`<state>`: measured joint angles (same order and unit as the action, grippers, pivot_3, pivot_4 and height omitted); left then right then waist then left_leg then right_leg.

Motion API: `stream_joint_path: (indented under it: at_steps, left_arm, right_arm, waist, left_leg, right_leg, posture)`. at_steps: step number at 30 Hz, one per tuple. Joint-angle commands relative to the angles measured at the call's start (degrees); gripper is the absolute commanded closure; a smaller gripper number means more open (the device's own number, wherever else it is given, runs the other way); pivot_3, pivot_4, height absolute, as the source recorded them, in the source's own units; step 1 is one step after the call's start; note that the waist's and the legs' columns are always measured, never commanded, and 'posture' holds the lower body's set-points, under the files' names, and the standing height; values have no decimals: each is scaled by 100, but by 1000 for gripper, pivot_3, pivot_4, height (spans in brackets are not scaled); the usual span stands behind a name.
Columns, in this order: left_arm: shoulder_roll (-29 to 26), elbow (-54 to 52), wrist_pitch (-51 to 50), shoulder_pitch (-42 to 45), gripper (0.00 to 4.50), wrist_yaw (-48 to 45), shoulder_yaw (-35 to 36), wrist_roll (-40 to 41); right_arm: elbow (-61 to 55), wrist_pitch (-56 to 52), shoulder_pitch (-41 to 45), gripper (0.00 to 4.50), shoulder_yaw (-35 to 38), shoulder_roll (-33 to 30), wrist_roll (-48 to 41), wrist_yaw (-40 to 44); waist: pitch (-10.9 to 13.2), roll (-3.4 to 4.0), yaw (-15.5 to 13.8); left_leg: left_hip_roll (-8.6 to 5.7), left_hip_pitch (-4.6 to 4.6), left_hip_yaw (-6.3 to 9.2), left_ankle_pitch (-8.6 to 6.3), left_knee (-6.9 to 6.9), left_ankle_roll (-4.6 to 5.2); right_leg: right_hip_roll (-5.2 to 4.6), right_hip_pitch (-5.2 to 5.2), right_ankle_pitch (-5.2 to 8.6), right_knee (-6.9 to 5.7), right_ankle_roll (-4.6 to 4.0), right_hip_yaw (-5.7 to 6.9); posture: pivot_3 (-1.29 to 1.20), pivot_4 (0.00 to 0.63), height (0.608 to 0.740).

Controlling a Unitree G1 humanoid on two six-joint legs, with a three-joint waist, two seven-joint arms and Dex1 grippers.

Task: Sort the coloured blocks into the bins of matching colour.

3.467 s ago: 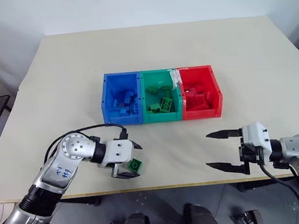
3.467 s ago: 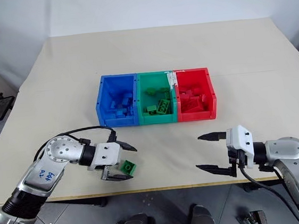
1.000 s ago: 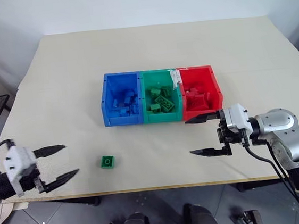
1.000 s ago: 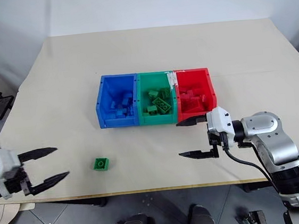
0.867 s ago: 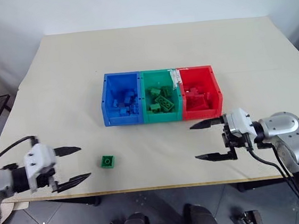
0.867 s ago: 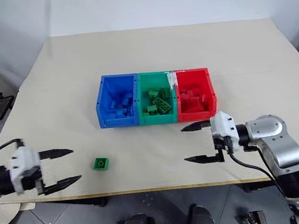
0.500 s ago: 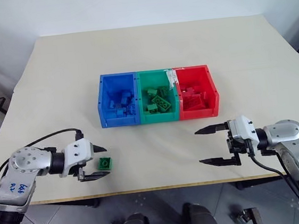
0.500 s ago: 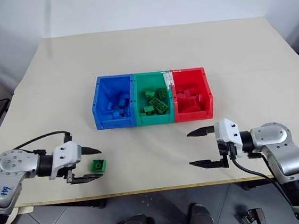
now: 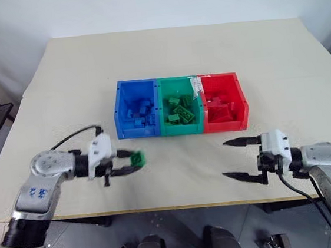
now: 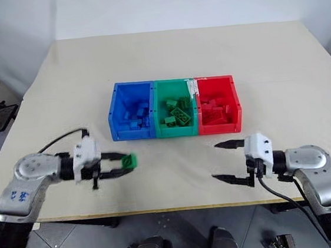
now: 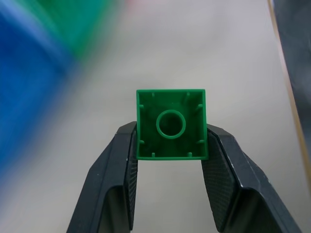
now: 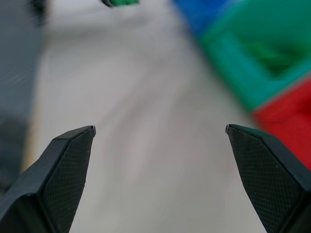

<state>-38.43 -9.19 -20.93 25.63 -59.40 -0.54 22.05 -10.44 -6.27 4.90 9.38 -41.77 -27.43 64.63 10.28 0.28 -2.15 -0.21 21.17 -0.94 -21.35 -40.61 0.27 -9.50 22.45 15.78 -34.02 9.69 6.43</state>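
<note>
Moved: my left gripper (image 9: 135,162) has swung in from the left, lifted the green block (image 9: 137,158) off the table (image 9: 62,99) | Grip: clamped on its sides | Place: block near-left of the bins (image 9: 182,130) | Right gripper (image 9: 238,159): wide open, empty | Next: green bin (image 9: 181,129).

Left gripper (image 9: 129,164) clamped on a green block (image 9: 137,158), lifted off the table (image 9: 72,80) in front of the blue bin (image 9: 137,110). Green bin (image 9: 181,106) and red bin (image 9: 223,102) alongside, all holding blocks. Right gripper (image 9: 235,159) spread wide, empty, near the table's front edge.
</note>
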Motion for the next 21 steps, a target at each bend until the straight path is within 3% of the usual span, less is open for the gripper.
stream_joint_path:
  at_steps: [1,7,12,13,15,20,21]
  left_arm:
    - [564,93,-476,636,3020,946,-119,-158]
    - [1950,1663,-296,2077,3020,2104,-559,-872]
    - [2376,2972,279,2736,3020,2147,-809,-1306]
    - [2388,3182,369,2802,2300,2127,-848,-1397]
    - [2401,3382,504,2889,1771,2124,-810,-1454]
    - [2141,2740,543,2563,156,1664,-561,-1139]
    - [1985,2446,571,2386,27,1450,-485,-1017]
  right_arm:
    - [-548,-285,-272,0,657,205,-450,-712]
    - [-1138,-492,-672,0,1208,440,-523,-1577]
    - [-1593,-618,-930,0,1253,458,-603,-1841]
    - [-1686,-677,-973,0,1231,450,-659,-1860]
    - [-1804,-745,-937,0,1197,492,-729,-1978]
    - [-1633,-748,-636,0,986,430,-639,-1928]
    - [-1543,-713,-525,0,915,400,-584,-1865]
  waist:
    - [-1,1,6]
    - [-1,1,-23]
    - [-1,1,5]
    - [0,1,16]
    - [-1,1,46]
    - [-1,1,71]
    - [0,1,93]
  left_leg:
    - [-1,0,0,0,0,0]
    - [-5,0,-7,0,-4,1]
    - [-6,-2,-18,-1,7,2]
    - [-6,-2,-19,-1,10,2]
    - [-6,-4,-18,0,16,3]
    - [-4,-4,-17,0,16,3]
    - [-4,-4,-17,0,17,3]
  right_leg:
    - [0,-1,0,0,0,-1]
    - [0,0,0,2,0,-3]
    - [0,4,0,7,0,-6]
    - [0,5,0,9,0,-6]
    - [0,5,0,9,0,-6]
    - [0,6,0,10,0,-6]
    - [0,7,0,9,0,-6]
  posture:
    - [0,150,740]
    - [0,150,740]
    - [0,150,740]
    - [0,150,740]
    - [0,150,740]
    - [0,150,740]
    - [0,150,740]
